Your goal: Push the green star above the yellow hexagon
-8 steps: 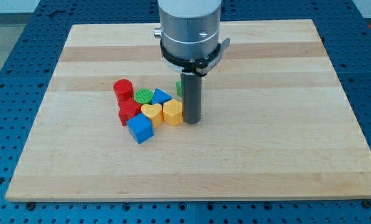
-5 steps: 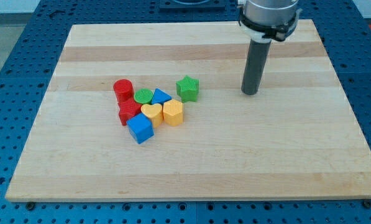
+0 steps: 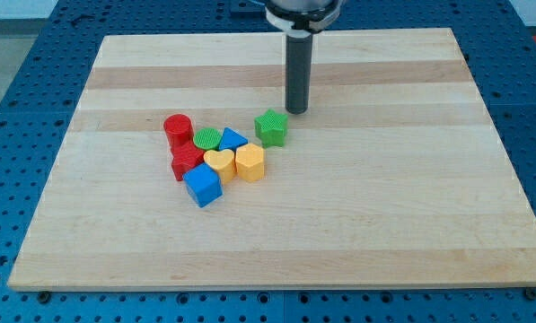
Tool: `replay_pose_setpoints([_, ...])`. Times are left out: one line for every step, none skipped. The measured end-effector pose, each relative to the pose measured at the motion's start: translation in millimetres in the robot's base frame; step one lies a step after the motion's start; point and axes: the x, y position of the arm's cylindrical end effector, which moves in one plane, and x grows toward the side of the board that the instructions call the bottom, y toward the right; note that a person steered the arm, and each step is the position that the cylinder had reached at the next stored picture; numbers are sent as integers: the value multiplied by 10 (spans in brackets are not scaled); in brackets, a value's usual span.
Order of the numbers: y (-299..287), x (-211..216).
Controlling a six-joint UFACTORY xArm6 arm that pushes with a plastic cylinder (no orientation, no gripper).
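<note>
The bare rod's tip (image 3: pixel 296 110) is hovering just up-right of the green star block (image 3: pixel 271 127), gripping nothing; the yellow hexagon block (image 3: pixel 250 162) is sitting lower left.

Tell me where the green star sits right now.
The green star sits near the board's middle, just up and to the view's right of the yellow hexagon and right of the blue triangle. My tip is close by at its upper right.

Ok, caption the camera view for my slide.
My tip sits just above-right of the green star, which lies up-right of the yellow hexagon.
</note>
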Motion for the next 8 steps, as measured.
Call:
replay_pose_setpoints([-193,131])
replay_pose_setpoints([-411,258])
replay_pose_setpoints([-450,267])
replay_pose_setpoints([-450,375])
replay_pose_setpoints([-450,472])
replay_pose_setpoints([-410,460])
replay_pose_setpoints([-396,449])
replay_pose_setpoints([-406,203])
